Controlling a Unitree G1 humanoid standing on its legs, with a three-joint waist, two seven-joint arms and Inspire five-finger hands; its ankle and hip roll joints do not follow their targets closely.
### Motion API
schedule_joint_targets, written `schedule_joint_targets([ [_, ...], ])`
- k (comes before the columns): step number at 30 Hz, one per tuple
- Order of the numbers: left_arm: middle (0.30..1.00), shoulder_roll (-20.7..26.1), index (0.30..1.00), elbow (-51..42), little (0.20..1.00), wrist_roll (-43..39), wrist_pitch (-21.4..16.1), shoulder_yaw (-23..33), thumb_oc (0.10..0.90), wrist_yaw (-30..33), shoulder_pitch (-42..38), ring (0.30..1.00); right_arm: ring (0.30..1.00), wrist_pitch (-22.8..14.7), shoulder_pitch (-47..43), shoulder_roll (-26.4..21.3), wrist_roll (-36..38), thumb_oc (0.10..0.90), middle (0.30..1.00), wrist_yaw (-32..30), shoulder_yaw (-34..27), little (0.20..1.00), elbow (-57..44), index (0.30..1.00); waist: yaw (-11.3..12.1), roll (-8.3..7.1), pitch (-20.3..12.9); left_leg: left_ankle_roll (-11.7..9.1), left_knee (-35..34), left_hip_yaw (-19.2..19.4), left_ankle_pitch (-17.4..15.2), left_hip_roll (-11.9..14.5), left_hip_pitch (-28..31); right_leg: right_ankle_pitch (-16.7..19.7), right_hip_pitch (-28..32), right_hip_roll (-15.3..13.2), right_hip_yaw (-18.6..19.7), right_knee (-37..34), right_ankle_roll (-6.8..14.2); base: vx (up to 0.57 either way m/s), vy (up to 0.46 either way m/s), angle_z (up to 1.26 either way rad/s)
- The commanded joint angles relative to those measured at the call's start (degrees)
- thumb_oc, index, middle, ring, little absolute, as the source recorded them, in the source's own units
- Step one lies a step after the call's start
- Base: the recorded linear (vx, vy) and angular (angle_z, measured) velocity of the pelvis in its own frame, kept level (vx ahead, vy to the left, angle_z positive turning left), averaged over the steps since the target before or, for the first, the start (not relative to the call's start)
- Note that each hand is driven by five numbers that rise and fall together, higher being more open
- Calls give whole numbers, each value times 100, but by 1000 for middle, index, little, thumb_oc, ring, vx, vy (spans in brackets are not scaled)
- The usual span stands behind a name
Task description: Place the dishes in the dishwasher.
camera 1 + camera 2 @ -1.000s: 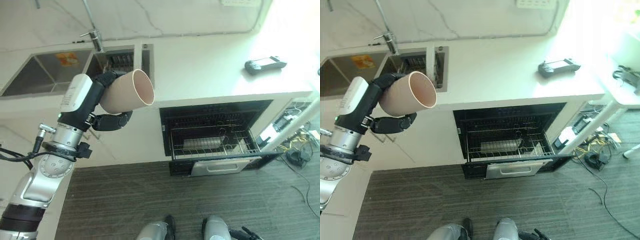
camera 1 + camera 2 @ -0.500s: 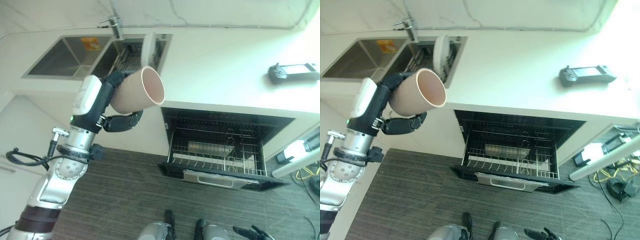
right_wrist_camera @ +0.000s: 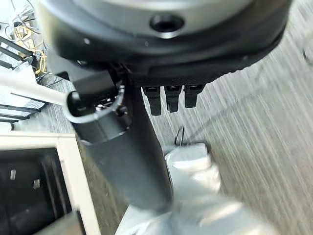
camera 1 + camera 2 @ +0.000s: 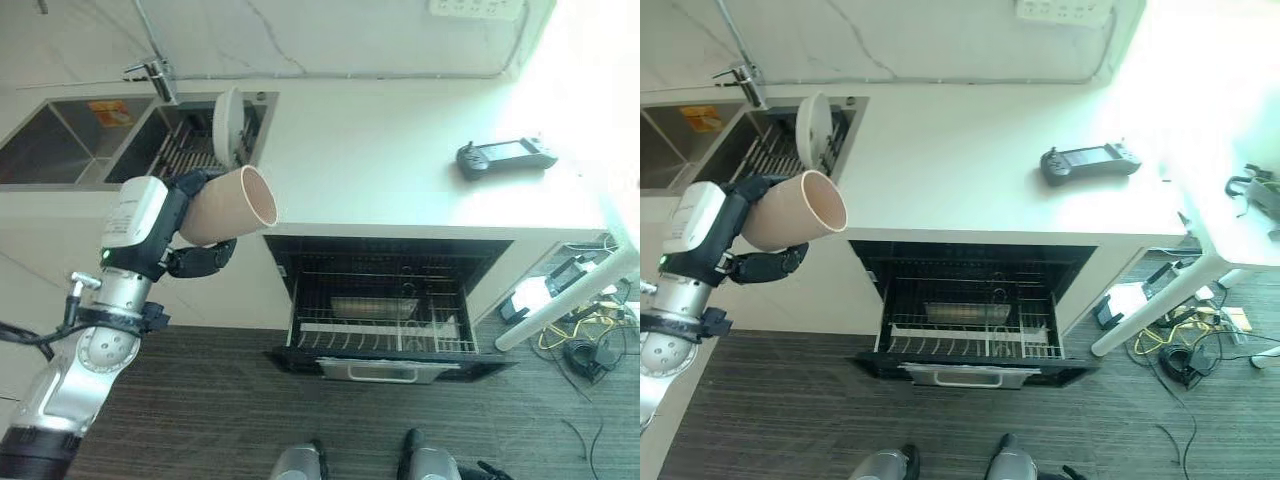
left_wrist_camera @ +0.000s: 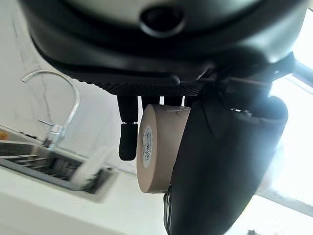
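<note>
Holding a beige cup (image 4: pixel 228 205), left hand (image 4: pixel 190 262) faces the open dishwasher (image 4: pixel 385 310).

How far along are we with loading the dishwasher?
Early stage. The dishwasher's pulled-out wire rack holds no dishes yet. In hand: the left robot hand grips a beige cylindrical cup, lying sideways, left of the rack. Left: racking that cup, then the white plate standing in the sink.

One beige cup (image 4: pixel 228 205), one white plate (image 4: pixel 227 122), one open dishwasher (image 4: pixel 385 310), one handheld controller (image 4: pixel 505 155).
</note>
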Motion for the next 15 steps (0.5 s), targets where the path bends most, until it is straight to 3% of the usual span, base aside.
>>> schedule_joint_targets([
  [1,300,51,300,-310,300,-709,-442,426,400,10,-1393,300,900,-169,-127,-382,219,800,900,-105,-31,900,-7,900,-183,207,-193,263,66,536,-214,-180,-217,-890,688,54,-58,-237,34,35,-90,39],
  [8,300,-205,300,-434,300,-541,-584,324,400,-55,-1342,300,900,-77,-143,-304,651,800,900,-73,-196,900,126,900,-186,290,-276,135,66,437,-202,-172,-393,-956,715,2,-163,-237,37,40,39,-1],
  [12,300,-593,300,-545,300,-664,-541,84,400,-241,-1408,300,900,-303,-96,-99,885,800,900,-231,-147,900,115,900,-234,264,-382,146,66,583,-266,-179,-330,-940,627,-100,-155,-237,104,48,33,-13],
  [15,300,-823,300,-609,300,-1269,-515,13,400,-516,-1349,300,900,-480,-85,-93,1242,800,900,-349,-303,900,-23,900,-280,238,-397,169,66,684,-330,-179,-252,-922,611,-118,-102,-237,142,34,10,-22],
])
